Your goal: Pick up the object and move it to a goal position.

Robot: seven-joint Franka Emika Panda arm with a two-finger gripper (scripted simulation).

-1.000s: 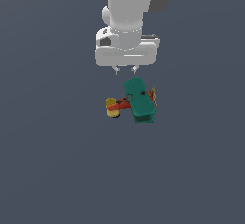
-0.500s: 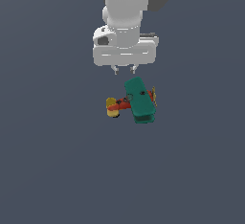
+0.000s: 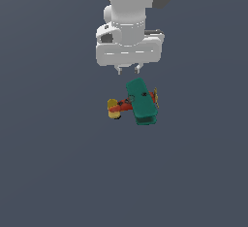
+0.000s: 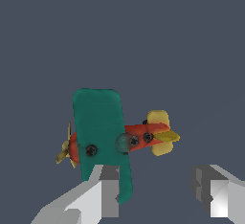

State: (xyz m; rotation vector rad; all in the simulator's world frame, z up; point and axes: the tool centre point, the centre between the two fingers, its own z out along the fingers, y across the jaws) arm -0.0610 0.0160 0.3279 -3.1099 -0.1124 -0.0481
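While nothing else lies on the flat grey-blue floor (image 3: pixel 53 172), the toy biplane (image 3: pixel 137 103) sits on it near the middle of the exterior view, and its parts read from that view's left to its right as follows. First comes the yellow tail (image 3: pixel 113 109), rounded and low, at the plane's far left end. Joined to it is the red-orange body (image 3: pixel 122 106), a short stretch of which shows before it passes under the wing. Next is the broad teal-green wing (image 3: pixel 141 102), a rounded slab that runs away from the camera and slightly leftward, covering most of the body. Past the wing, at the right end, the yellow propeller (image 3: pixel 156 97) stands nearly upright with a bit of red nose behind it.

Above the plane hangs the white arm (image 3: pixel 130 8) with its gripper (image 3: pixel 128 69) pointing straight down — the two small fingertips show just under the white hand, over the far end of the wing and clear of it, touching nothing.

In the wrist view the same plane appears from above: propeller (image 4: pixel 64 150), wing (image 4: pixel 101 132), body (image 4: pixel 143 134) with dark studs, and tail (image 4: pixel 161 133). The two grey fingers (image 4: pixel 106 189) stand well apart with open floor between them — the jaws are spread wide and empty, one finger overlapping the wing's edge in the picture.
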